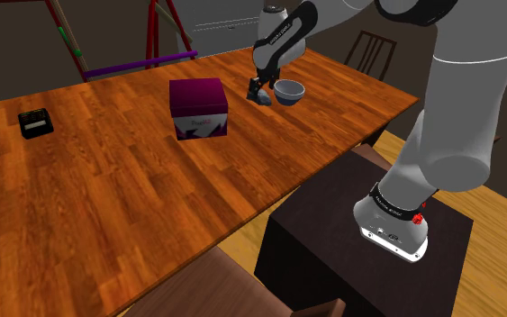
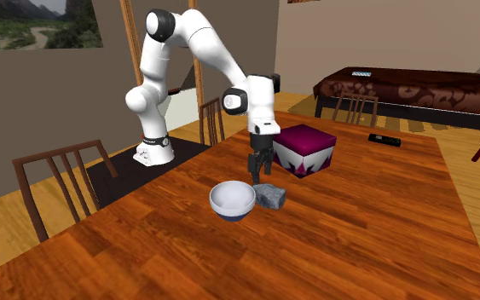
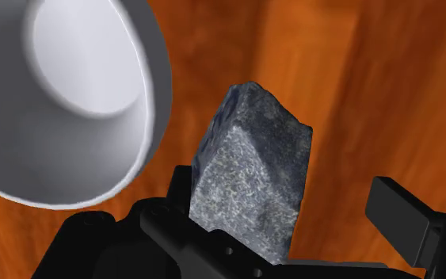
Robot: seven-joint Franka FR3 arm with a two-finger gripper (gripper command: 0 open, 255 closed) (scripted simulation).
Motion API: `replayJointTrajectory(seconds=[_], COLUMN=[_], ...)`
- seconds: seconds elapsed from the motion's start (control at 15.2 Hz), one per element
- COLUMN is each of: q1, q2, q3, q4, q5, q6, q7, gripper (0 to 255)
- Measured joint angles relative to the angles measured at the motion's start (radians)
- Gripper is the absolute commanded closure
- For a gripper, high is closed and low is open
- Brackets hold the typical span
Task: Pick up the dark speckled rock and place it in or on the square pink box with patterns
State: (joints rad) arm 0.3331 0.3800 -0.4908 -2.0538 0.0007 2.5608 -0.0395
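A dark grey speckled rock [image 3: 253,170] lies on the wooden table [image 1: 107,198], close beside a white bowl [image 3: 78,95]. My gripper [image 3: 288,210] is down over the rock and open: one finger [image 3: 180,190] stands at the rock's side, the other finger [image 3: 403,214] is clear of it. In the second exterior view the gripper [image 2: 257,173] hangs just above the rock [image 2: 269,197], next to the bowl [image 2: 232,200]. The square magenta box [image 1: 198,107] with a white and purple patterned side stands to the shoulder view's left of the gripper [image 1: 258,91]; in the second exterior view the box [image 2: 304,149] is behind the gripper.
A small black box [image 1: 35,122] sits near the table's far left in the shoulder view. A black remote [image 2: 384,139] lies on the far end of the table. Chairs [image 2: 59,183] stand around the table, and the dark stand [image 1: 350,234] is beside it.
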Motion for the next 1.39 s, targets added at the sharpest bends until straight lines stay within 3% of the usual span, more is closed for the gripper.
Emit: replayJointTrajectory(seconds=[0.2,0.92,0.99,1.39], q1=[0.015,-0.014,-0.014,-0.014], q2=[0.03,0.096,0.096,0.09], q3=[-0.014,0.008,0.008,0.005], q4=[0.021,0.037,0.037,0.035], q5=[0.008,0.042,0.042,0.04], q6=[-0.003,0.043,0.043,0.044], q7=[0.081,0.07,0.07,0.07], gripper=[0,0,255,255])
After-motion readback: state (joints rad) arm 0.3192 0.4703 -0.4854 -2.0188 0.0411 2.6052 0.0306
